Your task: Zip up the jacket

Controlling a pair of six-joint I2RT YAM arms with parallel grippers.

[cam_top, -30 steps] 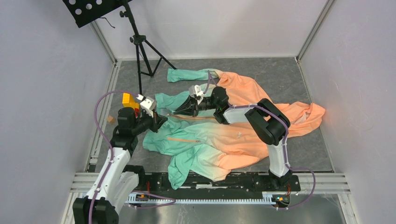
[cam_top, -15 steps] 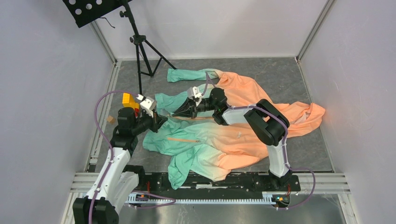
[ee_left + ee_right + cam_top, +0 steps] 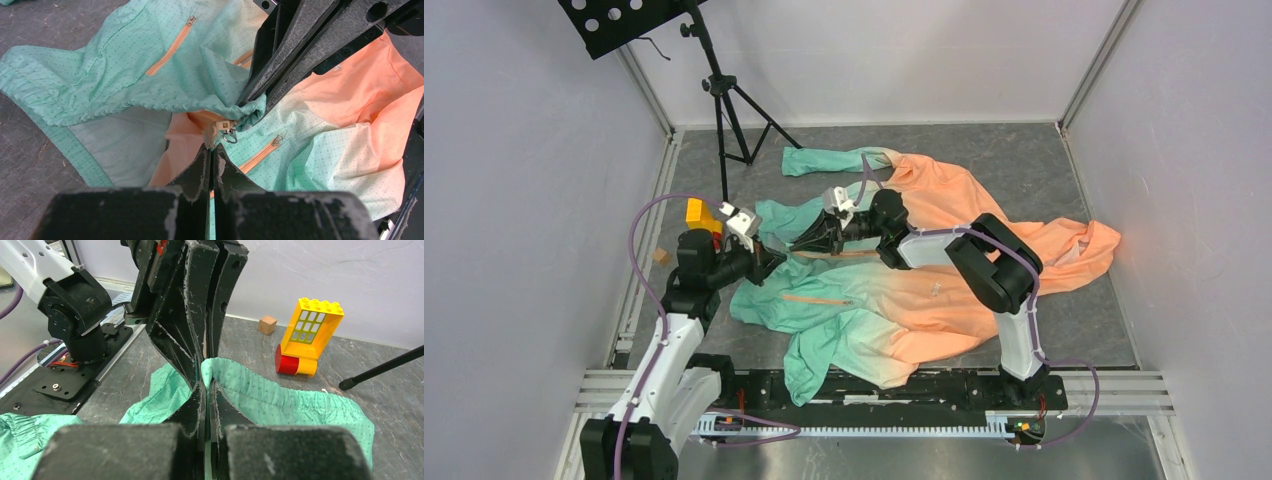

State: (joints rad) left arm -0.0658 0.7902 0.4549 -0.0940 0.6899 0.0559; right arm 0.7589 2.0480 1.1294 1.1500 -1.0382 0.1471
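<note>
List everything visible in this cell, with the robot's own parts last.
jacket: one, mint green fading to peach orange, spread across the middle of the table
table: one, grey, under everything
stand: one, black tripod with a perforated tray, far left corner
toy block: one, yellow with a red base, left side of the table
wooden cube: one, tan, near the toy block
cables: two, purple, one along each arm
left end effector: one, black, shut on the jacket by its orange front zipper
right end effector: one, black, shut on the jacket's green edge, close to the left one
</note>
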